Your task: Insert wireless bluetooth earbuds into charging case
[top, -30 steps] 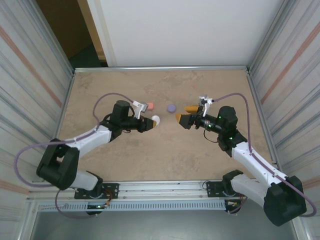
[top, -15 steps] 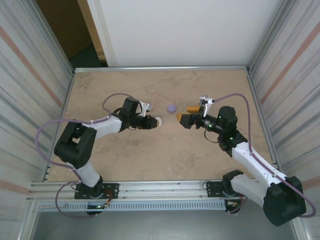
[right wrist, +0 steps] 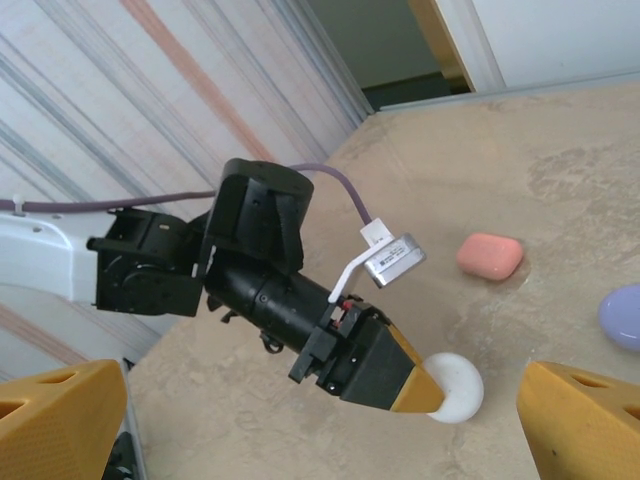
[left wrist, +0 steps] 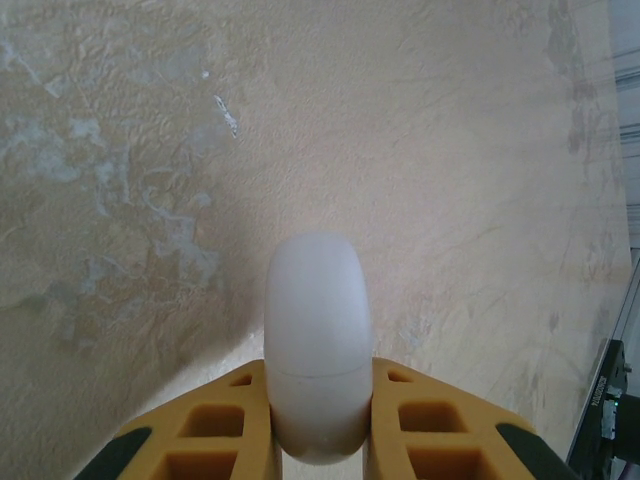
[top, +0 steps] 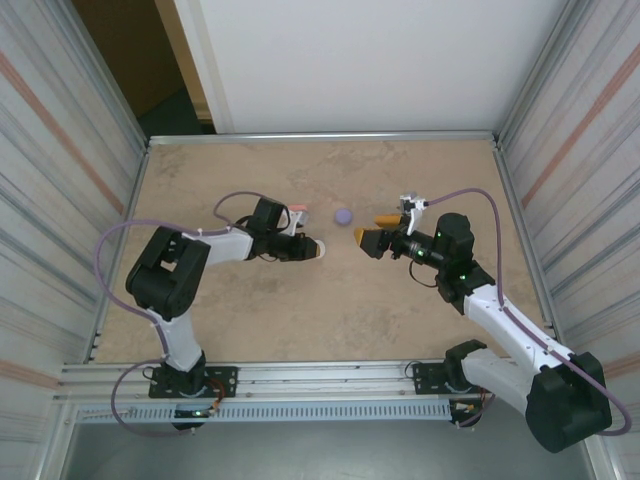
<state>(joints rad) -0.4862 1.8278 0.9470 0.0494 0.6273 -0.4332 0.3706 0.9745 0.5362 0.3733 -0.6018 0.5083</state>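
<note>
Clamping closed white case (left wrist: pixel 318 330) in left gripper (top: pixel 308 247). Holding right gripper (top: pixel 368 228) agape, empty. Judging insertion not yet begun.

Three small rounded cases are in sight: one white case (left wrist: pixel 318 350), one pink case (right wrist: pixel 490 256), one purple case (top: pixel 343 215). There are two robot arms, the left arm (top: pixel 225 243) and the right arm (top: pixel 500 315), each with one two-fingered gripper: the left gripper (left wrist: pixel 318 380) and the right gripper (top: pixel 368 227). Two purple cables (top: pixel 110 240) — one per arm. One table (top: pixel 300 320).
</note>
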